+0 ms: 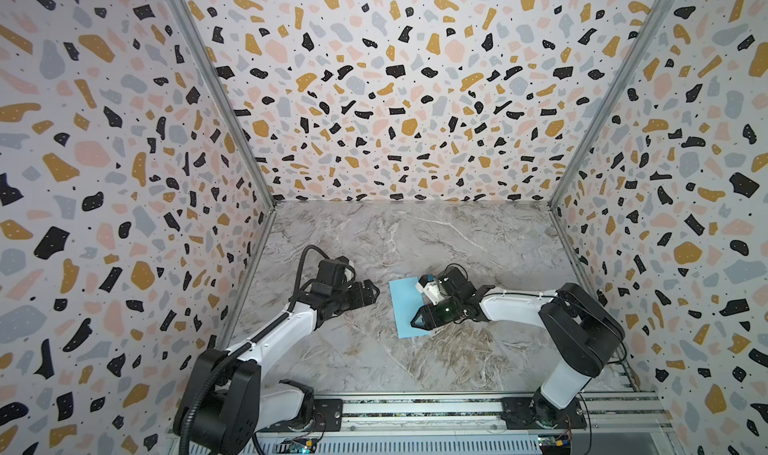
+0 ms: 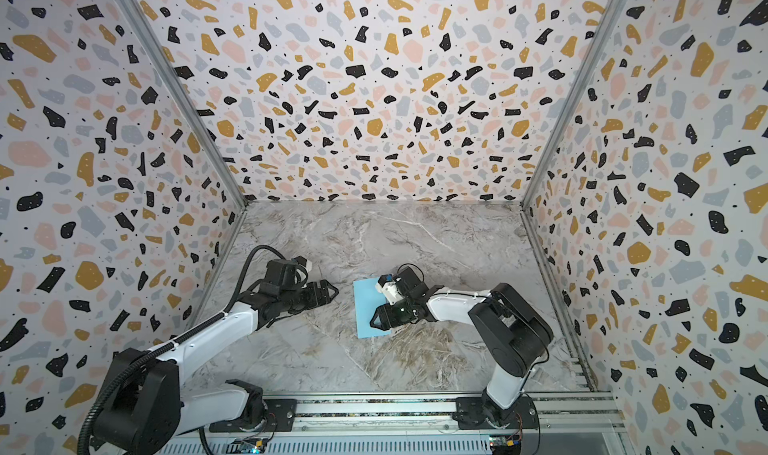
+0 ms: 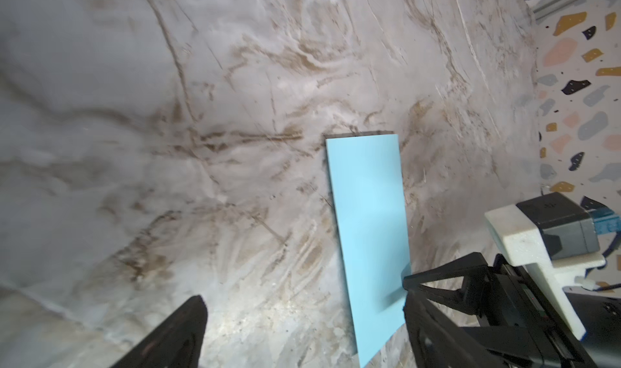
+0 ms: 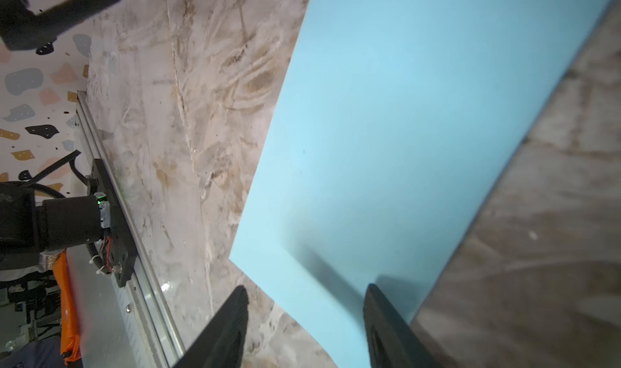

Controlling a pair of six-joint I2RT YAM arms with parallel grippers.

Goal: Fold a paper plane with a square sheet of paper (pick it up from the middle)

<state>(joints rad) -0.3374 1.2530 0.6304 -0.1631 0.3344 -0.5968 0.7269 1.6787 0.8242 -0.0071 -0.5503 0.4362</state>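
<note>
Holding left gripper (image 1: 375,293) wide open just left of the light blue paper sheet (image 1: 402,303), clear for folding. Sheet lies mid marble tabletop (image 1: 415,241). My right gripper (image 4: 305,289) straddles its near corner, jaws apart, nothing clamped

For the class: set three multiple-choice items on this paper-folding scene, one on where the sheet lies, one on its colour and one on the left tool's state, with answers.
1. Where does the sheet lie?
A: against the back wall
B: on the table, partly under the right tool
C: in mid-air

2. What colour is it?
A: light blue
B: yellow
C: white

3. How is the left tool?
A: shut on the sheet
B: shut, empty
C: open, empty

Answers: B, both top views show it on the marble. A, it is light blue in every view. C, it stands spread, apart from the sheet.
</note>
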